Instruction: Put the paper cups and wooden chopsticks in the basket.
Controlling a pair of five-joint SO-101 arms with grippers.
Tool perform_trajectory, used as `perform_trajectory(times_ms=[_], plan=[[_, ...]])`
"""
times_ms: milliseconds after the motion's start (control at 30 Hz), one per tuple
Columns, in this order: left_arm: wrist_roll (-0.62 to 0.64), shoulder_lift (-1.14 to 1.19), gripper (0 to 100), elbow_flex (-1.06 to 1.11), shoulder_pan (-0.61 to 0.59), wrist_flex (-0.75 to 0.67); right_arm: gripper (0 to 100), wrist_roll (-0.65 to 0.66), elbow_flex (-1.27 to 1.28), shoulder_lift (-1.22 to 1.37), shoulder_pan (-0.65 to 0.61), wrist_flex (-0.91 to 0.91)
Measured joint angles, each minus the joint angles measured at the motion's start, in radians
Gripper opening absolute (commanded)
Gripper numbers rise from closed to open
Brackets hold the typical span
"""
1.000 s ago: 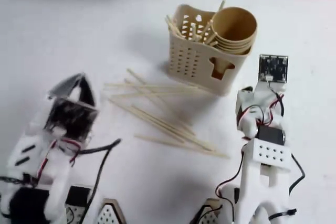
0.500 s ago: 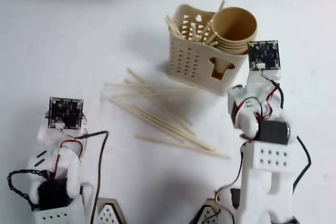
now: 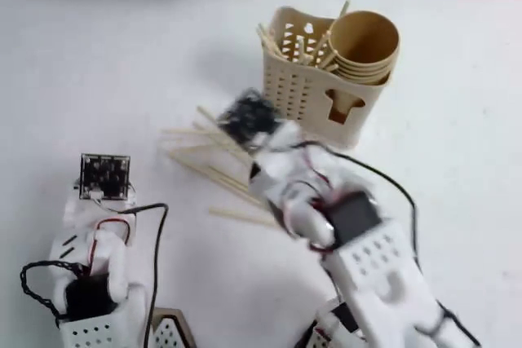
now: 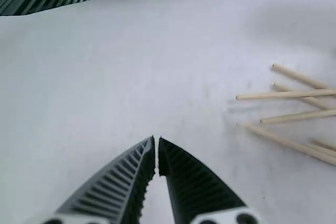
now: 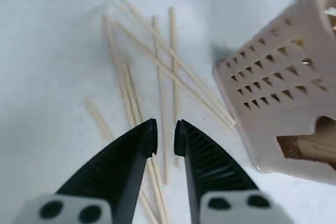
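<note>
The right gripper (image 5: 164,129) hangs just above the loose chopsticks (image 5: 172,56). Its two black fingers are a little apart and there is nothing between them. The sticks lie flat on the white table (image 3: 122,63) in a messy pile, some crossing over others (a bit like a game of pick-up sticks). The basket (image 5: 273,87) stands just beside that pile, and it has lots of little holes in its wall. From above, the right arm (image 3: 326,209) stretches across the pile toward the basket and hides some of the sticks. The paper cups (image 3: 364,38) sit stacked one inside the other, leaning, in the right end of the basket. A few more sticks poke up out of it next to them. The left gripper (image 4: 157,145) has its fingers pressed almost together at the tips, and it holds nothing. It hangs over bare table, with a few stick ends near it but not touching. The left arm (image 3: 98,234) sits at the near left of the table, well apart from the basket.
</note>
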Motion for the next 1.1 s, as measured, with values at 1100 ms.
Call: perform_trajectory(times_ms=[1100], plan=[[0.000, 0.000, 4, 0.000, 0.000, 0.000, 3.3, 0.147, -0.307, 1.094, -0.086, -0.173]])
